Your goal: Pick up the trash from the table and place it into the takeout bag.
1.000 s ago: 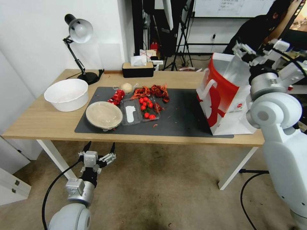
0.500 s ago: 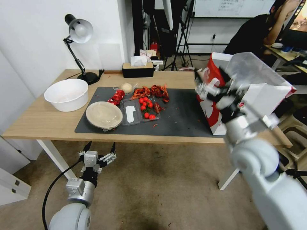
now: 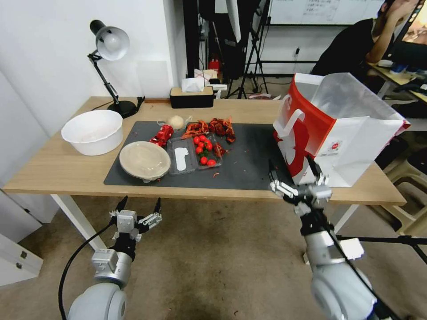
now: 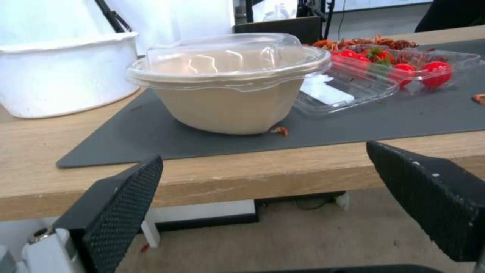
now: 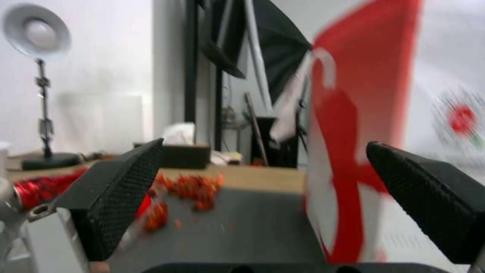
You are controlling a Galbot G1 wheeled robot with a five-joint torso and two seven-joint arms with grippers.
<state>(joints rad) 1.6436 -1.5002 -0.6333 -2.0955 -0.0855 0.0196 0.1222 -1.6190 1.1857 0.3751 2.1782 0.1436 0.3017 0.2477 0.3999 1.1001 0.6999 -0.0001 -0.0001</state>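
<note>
The white and red takeout bag stands open on the right end of the table. On the dark mat sit a beige lidded bowl, a crumpled red wrapper and a beige wad. My right gripper is open and empty at the table's front edge, just in front of the bag. My left gripper hangs open below the front edge, facing the bowl.
A clear clamshell with cherry tomatoes and red crayfish shells lie mid-mat. A white basin, desk lamp and tissue box stand at the left and back. A person sits behind the bag.
My right arm has swung down from above the bag's mouth to the table's front edge, its gripper empty. The left arm and the things on the table have not moved.
</note>
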